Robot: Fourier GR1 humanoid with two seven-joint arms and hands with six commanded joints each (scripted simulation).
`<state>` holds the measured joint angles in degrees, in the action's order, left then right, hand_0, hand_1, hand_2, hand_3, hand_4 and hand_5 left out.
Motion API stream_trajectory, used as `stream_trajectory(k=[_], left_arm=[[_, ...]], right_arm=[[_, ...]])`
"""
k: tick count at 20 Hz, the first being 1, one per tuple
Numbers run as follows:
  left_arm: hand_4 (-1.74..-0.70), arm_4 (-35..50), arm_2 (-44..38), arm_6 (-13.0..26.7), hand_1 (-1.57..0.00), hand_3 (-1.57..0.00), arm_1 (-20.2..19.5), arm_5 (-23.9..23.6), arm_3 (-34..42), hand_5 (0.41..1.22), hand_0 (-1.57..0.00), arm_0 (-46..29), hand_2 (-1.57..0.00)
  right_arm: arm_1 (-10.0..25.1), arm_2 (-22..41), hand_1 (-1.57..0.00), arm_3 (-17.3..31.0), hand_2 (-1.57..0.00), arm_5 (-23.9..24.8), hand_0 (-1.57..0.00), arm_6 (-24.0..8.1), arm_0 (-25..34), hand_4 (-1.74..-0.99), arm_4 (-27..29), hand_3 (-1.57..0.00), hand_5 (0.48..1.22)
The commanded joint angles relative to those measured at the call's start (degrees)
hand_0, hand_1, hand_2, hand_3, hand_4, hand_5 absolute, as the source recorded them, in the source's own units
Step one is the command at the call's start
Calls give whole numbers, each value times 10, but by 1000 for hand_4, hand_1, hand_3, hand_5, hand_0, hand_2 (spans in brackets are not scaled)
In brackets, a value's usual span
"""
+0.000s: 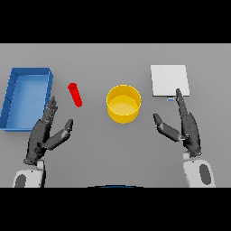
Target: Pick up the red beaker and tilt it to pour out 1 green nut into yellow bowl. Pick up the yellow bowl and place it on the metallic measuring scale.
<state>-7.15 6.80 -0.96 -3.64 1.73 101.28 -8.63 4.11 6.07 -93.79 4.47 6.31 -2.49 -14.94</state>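
The red beaker [75,94] stands slightly tilted on the grey table, left of centre. To its right sits the yellow bowl [123,104], with no nut visible inside it. The metallic measuring scale [169,80] is a pale square plate at the back right. My left hand [43,133] rests open below and left of the beaker, apart from it. Open too, my right hand [187,126] lies right of the bowl, and its longest fingers [180,100] reach up to the scale's front edge. Neither hand holds anything.
A blue open bin [13,97] stands at the far left, just above my left hand.
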Motion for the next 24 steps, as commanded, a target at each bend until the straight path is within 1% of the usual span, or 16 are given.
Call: stream_trajectory(k=[1,3,5,6,7,8,10,11,13,16,17,18,20,21,22,24], left_arm=[[-1138,-9,5,12,1,1,0,-3,4,660,1,0,1],[-1138,-11,10,42,1,1,2,-2,11,655,1,7,1],[-1137,-9,4,61,1,1,-5,1,-4,650,1,22,1],[-1137,-12,6,54,1,1,-2,1,-18,649,1,26,1],[-1136,-16,5,51,1,1,2,-1,-36,648,1,32,1],[-1137,-11,-4,57,1,1,-3,1,-51,647,1,50,1],[-1158,-2,-17,61,1,1,-6,6,-90,645,1,80,1],[-1169,-3,-21,53,1,1,-5,5,-111,648,1,96,1],[-1178,-1,-35,44,1,1,-7,2,-153,648,1,132,1],[-1178,-7,-44,29,1,1,-10,6,-221,637,1,180,1],[-1180,-9,-46,23,1,1,-8,5,-241,636,1,201,1],[-1183,-7,-49,12,1,1,-7,6,-255,637,1,211,1],[-1197,-12,-50,-3,1,1,-3,4,-286,646,1,232,1],[-1200,-16,-54,1,1,1,-5,0,-302,651,1,251,1],[-1201,-23,-55,-3,1,1,-6,-4,-322,654,1,264,1],[-1197,-32,-53,-4,1,1,-2,-12,-336,661,1,278,1]], right_arm=[[4,4,1,-14,1,-1,1,-1,-10,-1071,-6,1,581],[-3,9,1,-19,1,-9,1,-13,-3,-1103,2,1,592],[3,5,1,-19,1,-16,1,-12,-3,-1131,9,1,607],[4,2,1,-16,1,-20,1,-13,-1,-1147,14,1,614],[1,9,1,-20,1,-25,1,-4,-8,-1163,14,1,624],[3,5,1,-20,1,-32,1,-10,-5,-1180,26,1,627],[3,0,1,-18,1,-38,1,-12,-2,-1197,36,1,627],[-1,1,1,-16,1,-38,1,-7,-1,-1209,39,1,627],[-1,-3,1,-11,1,-39,1,-13,6,-1219,43,1,626],[1,-3,1,-12,1,-44,1,-1,-3,-1229,47,1,626],[2,-2,1,-15,1,-45,1,3,-3,-1229,46,1,626],[1,-1,1,-8,1,-41,1,-4,2,-1227,40,1,625],[0,3,1,-12,1,-39,1,7,-9,-1218,35,1,626],[2,-2,1,-23,1,-42,1,-4,-5,-1222,44,1,627],[0,-5,1,-21,1,-44,1,-8,-3,-1229,52,1,628],[3,-4,1,-24,1,-45,1,-9,-5,-1226,49,1,631]])
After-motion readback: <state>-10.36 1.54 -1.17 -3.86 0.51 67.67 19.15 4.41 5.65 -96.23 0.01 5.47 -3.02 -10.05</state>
